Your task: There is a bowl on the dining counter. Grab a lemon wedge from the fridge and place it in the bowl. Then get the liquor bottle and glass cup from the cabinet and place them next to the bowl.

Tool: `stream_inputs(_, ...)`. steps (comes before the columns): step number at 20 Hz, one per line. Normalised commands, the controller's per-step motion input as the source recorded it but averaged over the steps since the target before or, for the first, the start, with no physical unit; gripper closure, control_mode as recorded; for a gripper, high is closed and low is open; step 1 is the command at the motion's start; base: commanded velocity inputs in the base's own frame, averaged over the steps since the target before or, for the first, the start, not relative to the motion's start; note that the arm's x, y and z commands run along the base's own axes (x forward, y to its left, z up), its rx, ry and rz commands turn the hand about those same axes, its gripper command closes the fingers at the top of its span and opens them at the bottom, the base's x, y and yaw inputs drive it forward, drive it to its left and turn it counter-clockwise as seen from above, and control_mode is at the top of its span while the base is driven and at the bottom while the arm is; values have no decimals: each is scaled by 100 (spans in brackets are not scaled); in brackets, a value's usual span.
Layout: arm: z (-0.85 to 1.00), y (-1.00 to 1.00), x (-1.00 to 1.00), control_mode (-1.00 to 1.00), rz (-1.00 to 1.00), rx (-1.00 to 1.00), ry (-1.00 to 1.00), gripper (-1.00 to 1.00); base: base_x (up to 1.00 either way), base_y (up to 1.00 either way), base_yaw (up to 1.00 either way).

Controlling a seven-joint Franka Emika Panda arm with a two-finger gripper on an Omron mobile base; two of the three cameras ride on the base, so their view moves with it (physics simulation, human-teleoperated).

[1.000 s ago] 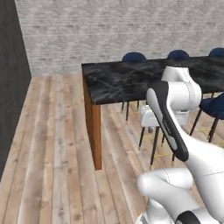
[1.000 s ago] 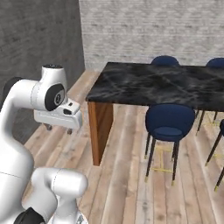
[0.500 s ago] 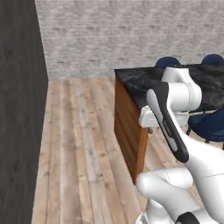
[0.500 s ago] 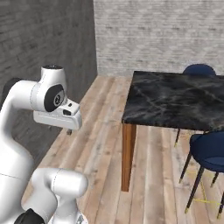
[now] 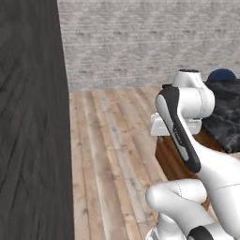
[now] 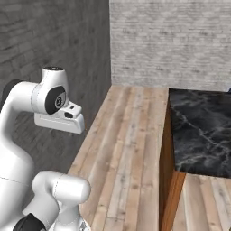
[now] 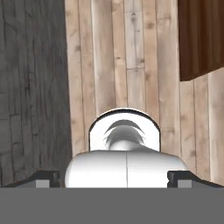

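the long glossy black marble desk [image 6: 200, 135] lies right of the arm; the fingers [image 7: 114, 178] are spread wide and empty.

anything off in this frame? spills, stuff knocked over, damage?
Nothing stands out. The dining counter sits level, with no spill or mark on the part of its black marble top in view. The plank floor looks clean and unbroken. The pincer is open and holds nothing, pointing down at the floor beside the dark wall.
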Motion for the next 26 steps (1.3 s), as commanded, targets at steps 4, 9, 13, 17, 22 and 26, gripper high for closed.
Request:
stream_inputs(4, 0, 0, 0, 100, 0, 0, 0, -100, 100, 57, 0)
stream_inputs(9, 0, 0, 0, 100, 0, 0, 0, -100, 100, 14, 0)
stream_inputs(13, 0, 0, 0, 100, 0, 0, 0, -100, 100, 0, -1)
stream_inputs(17, 0, 0, 0, 100, 0, 0, 0, -100, 100, 0, -3)
stream_inputs(22, 0, 0, 0, 100, 0, 0, 0, -100, 100, 0, -8)
stream_inputs(26, 0, 0, 0, 100, 0, 0, 0, -100, 100, 0, -16)
